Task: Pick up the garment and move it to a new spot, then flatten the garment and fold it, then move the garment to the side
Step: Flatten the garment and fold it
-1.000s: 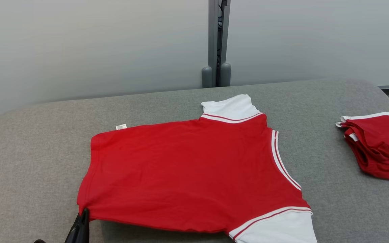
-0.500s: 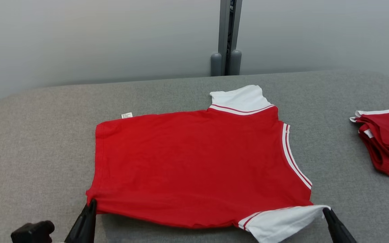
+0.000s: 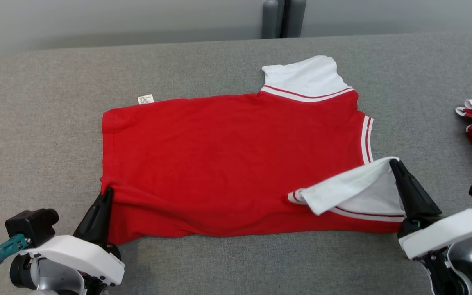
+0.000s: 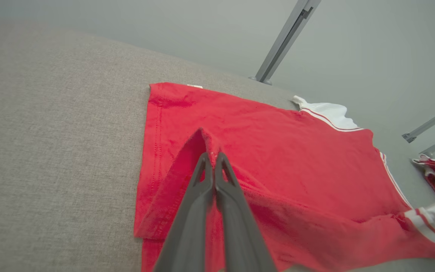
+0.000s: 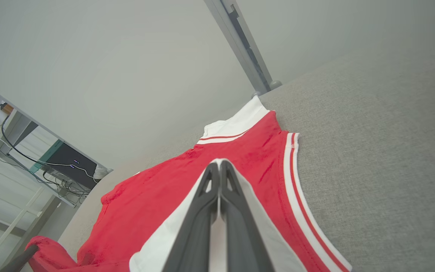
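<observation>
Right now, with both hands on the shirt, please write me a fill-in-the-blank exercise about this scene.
1. The left hand is shut on the hem of the ____ cloth shirt with striped trim.
2. The right hand is shut on a sleeve of ____ colour.
3. The shirt lies on a padded fabric surface of ____ colour.
Missing words: red; white; grey.

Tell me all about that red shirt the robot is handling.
The shirt is red knit-looking fabric with white sleeves edged in red and white stripes, and a small white tag by its hem. It lies mostly flat on the grey padded table. The left gripper pinches its near hem corner; the right gripper pinches the near sleeve, lifted and folded inward.
</observation>
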You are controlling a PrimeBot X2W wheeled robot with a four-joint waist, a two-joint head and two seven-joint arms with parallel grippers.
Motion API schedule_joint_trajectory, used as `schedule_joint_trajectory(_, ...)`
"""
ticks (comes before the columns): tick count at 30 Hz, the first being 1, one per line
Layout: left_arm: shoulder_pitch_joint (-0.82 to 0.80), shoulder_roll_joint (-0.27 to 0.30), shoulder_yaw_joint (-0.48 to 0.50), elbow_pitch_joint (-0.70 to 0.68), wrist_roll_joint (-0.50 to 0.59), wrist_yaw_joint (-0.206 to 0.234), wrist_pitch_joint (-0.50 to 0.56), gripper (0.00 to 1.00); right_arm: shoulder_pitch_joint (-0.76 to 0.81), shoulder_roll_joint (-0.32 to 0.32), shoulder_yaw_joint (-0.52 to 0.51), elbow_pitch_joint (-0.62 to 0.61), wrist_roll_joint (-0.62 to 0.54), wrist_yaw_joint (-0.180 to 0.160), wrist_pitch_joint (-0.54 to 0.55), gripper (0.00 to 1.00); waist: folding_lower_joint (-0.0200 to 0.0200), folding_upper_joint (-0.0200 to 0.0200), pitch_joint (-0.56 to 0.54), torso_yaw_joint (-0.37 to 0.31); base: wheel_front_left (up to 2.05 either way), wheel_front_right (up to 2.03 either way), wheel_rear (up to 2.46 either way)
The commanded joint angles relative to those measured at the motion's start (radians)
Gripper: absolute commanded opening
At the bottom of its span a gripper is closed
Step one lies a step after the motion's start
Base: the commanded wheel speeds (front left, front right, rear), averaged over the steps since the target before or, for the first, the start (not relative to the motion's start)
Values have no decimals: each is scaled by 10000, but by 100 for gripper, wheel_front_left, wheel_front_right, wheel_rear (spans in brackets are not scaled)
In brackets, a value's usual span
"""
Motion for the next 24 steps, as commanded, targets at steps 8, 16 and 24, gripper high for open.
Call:
schedule_joint_trajectory(8,-619,-52,-6,618,-122,-252,-309,0,-1999,-645,483,1794,240,0,-260,0,0,0,706,100,0,0,0)
schedule_joint_trajectory(16,-939,-191,-273,1350,-50,-502,-616,48,-2941,-984,1144,3412,471,-1,-718,0,0,0,897,383,0,0,0)
schedule_joint_trajectory(24,-942,-536,-241,1795,508,-498,-2430,100,-2561,-1346,1738,3712,196,-1,-1818,100,0,0,478,446,0,0,0)
